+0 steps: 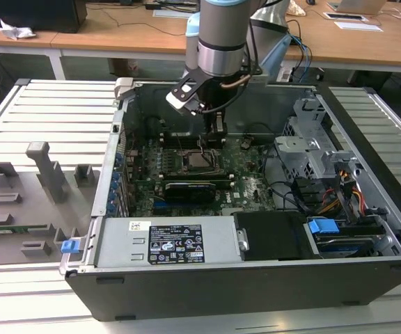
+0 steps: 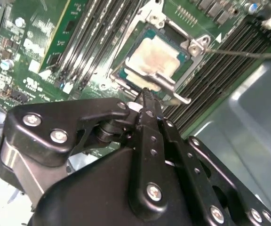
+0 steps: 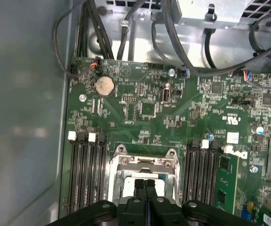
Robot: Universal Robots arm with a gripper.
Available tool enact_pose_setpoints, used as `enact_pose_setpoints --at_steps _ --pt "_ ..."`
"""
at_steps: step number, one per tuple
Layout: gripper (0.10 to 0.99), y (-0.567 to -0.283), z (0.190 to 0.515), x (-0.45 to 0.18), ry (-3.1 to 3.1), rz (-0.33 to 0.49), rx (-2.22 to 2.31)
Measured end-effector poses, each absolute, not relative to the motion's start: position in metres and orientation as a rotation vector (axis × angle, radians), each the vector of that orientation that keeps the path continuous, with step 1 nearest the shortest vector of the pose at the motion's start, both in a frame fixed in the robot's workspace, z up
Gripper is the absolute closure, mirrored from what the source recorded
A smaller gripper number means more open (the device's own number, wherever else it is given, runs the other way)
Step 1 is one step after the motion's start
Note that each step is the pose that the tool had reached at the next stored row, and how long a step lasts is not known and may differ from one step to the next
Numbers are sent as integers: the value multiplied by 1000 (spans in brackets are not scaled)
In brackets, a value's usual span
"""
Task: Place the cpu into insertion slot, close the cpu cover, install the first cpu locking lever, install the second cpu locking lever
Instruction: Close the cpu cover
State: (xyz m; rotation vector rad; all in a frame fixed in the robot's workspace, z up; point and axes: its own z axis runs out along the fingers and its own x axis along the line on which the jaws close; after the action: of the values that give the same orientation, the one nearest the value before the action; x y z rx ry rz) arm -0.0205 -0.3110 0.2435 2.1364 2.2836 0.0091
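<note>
Gripper [image 2: 146, 94] pressed together at cpu cover [image 2: 147, 76] edge, over seated cpu [image 2: 156, 52]; memory slots [image 3: 86, 169] flank both sides.

This is looking like a robotics lab or test workshop: an open computer case [image 1: 256, 292] is lying on a ribbed metal bench [image 1: 54, 111], a grey tray of holders [image 1: 5, 209] is sitting beside it (on the exterior view's left), and wooden desks [image 1: 117, 31] with papers [image 1: 357, 26] are standing behind the robot arm [image 1: 221, 42].
</note>
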Motion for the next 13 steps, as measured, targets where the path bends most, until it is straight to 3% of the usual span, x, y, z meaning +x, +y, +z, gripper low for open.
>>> enact_pose_setpoints --at_steps 13 --pt "980 -311 241 -46 2281 15 2133"
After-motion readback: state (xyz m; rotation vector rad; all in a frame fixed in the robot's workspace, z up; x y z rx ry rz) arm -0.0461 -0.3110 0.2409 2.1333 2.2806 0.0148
